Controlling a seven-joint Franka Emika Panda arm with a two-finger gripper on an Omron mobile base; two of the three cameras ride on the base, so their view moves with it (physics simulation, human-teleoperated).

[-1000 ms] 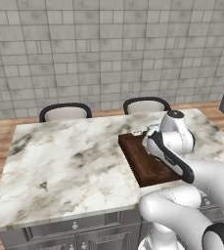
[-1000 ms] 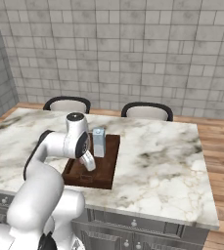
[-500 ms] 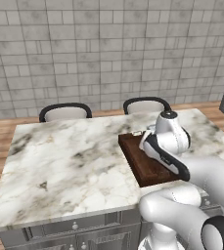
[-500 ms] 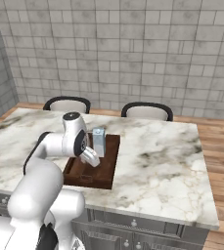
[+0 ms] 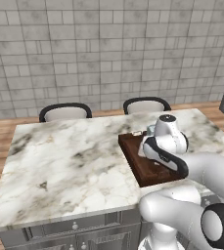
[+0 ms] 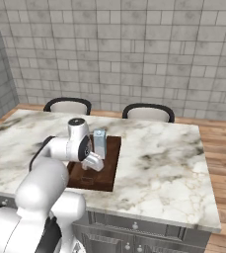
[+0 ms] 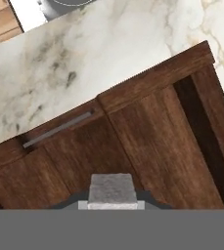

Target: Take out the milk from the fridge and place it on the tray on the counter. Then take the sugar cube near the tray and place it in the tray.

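Claw [image 7: 112, 201] hangs low over the dark brown tray [image 7: 172, 132], its jaws drawn in tight on one tiny whitish-grey sugar cube [image 7: 112, 188] with a grainy face, pinched between the two small dark fingertips. From the right base view the claw [image 6: 93, 162] sits over the middle of the tray [image 6: 112, 170], and the cube is too small to pick out there.

Counting what stands around it: one tray, one milk [image 6: 100, 142], one sugar cube, two chairs, one counter [image 6: 159, 163]. The tray is a rectangle of brown wooden boards with a low raised rim and a thin grey bar set into one short end; it lies directly under the claw and reaches out past it on every side. The milk is a small tall carton, pale blue-grey, with a gabled top; it stands upright on the tray just beyond the claw, toward the chairs, near the tray's middle. In the left base view only a sliver of the milk [image 5: 150, 130] peeks out behind the robot's wrist, with the tray [image 5: 138, 161] spreading to the left of the arm.

Beneath tray and claw runs the white-and-grey veined marble counter [image 5: 59, 166], with grey panelled cabinet doors along its near side. Beyond the claw, on the far side of the counter, stand two chairs with dark frames and pale backs [image 6: 67, 105] [image 6: 148, 112], side by side before a grey tiled wall [image 6: 134, 49].
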